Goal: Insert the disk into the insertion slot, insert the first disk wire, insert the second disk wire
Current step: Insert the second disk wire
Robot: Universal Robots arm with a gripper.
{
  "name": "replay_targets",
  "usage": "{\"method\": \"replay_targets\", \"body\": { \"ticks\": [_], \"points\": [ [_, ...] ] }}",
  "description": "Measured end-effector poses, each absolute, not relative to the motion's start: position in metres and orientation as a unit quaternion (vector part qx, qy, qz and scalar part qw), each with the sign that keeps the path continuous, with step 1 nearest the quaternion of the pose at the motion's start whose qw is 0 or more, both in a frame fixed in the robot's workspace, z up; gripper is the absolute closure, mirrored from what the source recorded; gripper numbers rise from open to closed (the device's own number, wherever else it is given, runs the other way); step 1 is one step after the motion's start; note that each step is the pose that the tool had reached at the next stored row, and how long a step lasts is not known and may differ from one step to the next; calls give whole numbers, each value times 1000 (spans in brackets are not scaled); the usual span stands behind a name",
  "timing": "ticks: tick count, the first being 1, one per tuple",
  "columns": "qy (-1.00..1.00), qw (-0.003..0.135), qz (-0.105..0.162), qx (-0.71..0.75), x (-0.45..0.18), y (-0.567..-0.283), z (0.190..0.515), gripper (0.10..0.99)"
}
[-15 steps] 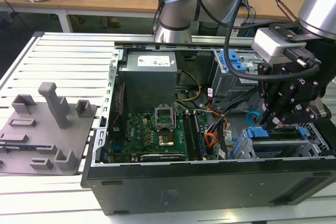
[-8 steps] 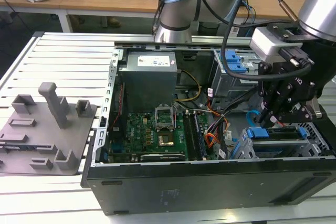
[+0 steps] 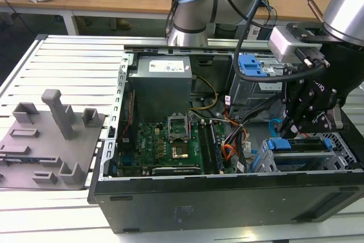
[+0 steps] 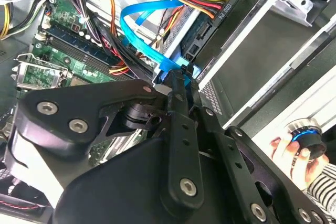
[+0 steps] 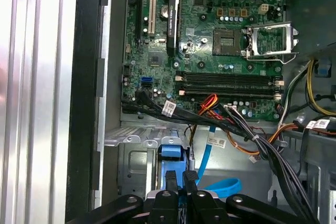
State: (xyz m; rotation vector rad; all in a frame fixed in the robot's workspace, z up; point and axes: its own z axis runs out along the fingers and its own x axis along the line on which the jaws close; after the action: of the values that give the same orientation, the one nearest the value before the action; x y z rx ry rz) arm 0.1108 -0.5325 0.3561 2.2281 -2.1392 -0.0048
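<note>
In the exterior view the disk, shown by its blue carrier (image 3: 281, 144), lies in the insertion slot (image 3: 321, 160) at the case's corner on the exterior view's right. My gripper (image 3: 289, 128) hangs just over the disk's end. In the second wrist view the gripper (image 4: 184, 80) is shut on the blue connector (image 4: 181, 71) of a flat blue wire (image 4: 137, 17), held at the disk's end. A black plug with red, yellow and black leads (image 4: 223, 8) sits against that same end. In the first wrist view the gripper (image 5: 180, 178) holds the blue connector (image 5: 173, 153) by the grey cage (image 5: 134, 156).
The motherboard (image 3: 165, 140) and power supply (image 3: 159, 81) fill the open case; loose cable bundles (image 5: 236, 129) run beside the cage. A taller cage with a blue latch (image 3: 250, 66) stands behind. A person's hand (image 4: 291, 153) holds a knob outside the case. Grey fixtures (image 3: 51, 135) sit on the table.
</note>
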Motion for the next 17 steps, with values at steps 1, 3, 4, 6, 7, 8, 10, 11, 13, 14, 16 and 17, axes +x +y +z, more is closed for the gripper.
{"method": "replay_targets", "body": {
  "ticks": [1, 3, 4, 6, 7, 8, 10, 11, 13, 14, 16, 17],
  "points": [
    [-692, 26, -2, 721, 111, -533, 356, 925],
    [-692, 26, -2, 721, 113, -533, 356, 925],
    [-692, 27, -2, 721, 115, -532, 356, 925],
    [-692, 27, -2, 721, 123, -532, 356, 925],
    [-692, 27, -2, 721, 126, -532, 356, 925],
    [-692, 27, -2, 721, 128, -532, 356, 925],
    [-692, 27, -2, 721, 130, -532, 355, 925],
    [-692, 27, -2, 721, 130, -532, 354, 925],
    [-692, 27, -2, 721, 130, -532, 353, 925],
    [-692, 27, -2, 721, 131, -532, 352, 925],
    [-692, 27, -2, 721, 132, -532, 349, 925],
    [-692, 27, -2, 721, 132, -532, 348, 925]
  ]
}}
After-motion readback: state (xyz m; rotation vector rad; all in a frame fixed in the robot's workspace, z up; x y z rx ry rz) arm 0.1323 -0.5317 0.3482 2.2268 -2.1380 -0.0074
